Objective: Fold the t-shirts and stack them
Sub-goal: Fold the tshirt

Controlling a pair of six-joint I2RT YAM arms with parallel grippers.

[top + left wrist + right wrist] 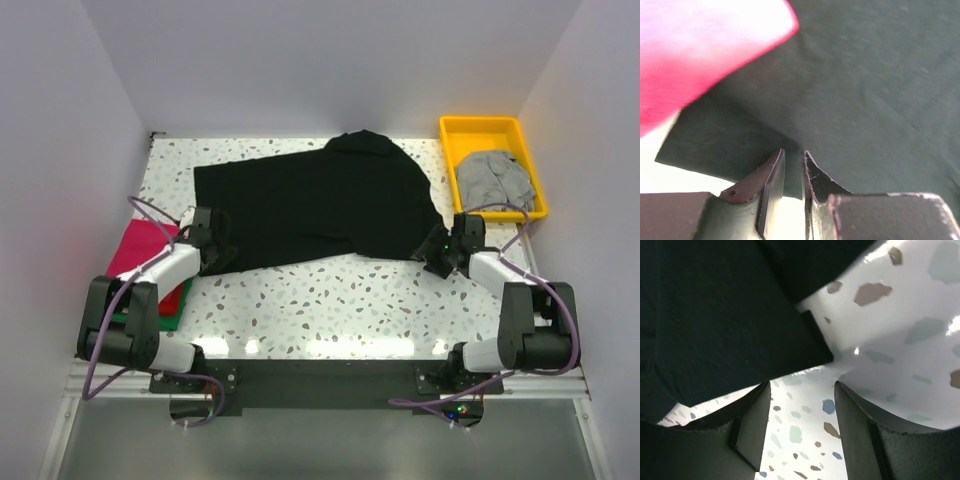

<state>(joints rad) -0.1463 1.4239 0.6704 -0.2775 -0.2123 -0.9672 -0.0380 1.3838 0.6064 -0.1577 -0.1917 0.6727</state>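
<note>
A black t-shirt lies spread flat across the middle of the table. My left gripper is at its near left corner; in the left wrist view the gripper has its jaws nearly together, with the black cloth just past its fingertips. My right gripper is at the shirt's near right corner. In the right wrist view it is open and empty, with the black corner just past its fingertips. Magenta, red and green shirts lie stacked at the left. A grey shirt lies crumpled in the tray.
A yellow plastic tray stands at the back right corner. White walls close in the table at the left, back and right. The magenta cloth shows blurred right beside my left gripper. Speckled tabletop shows in front of the black shirt.
</note>
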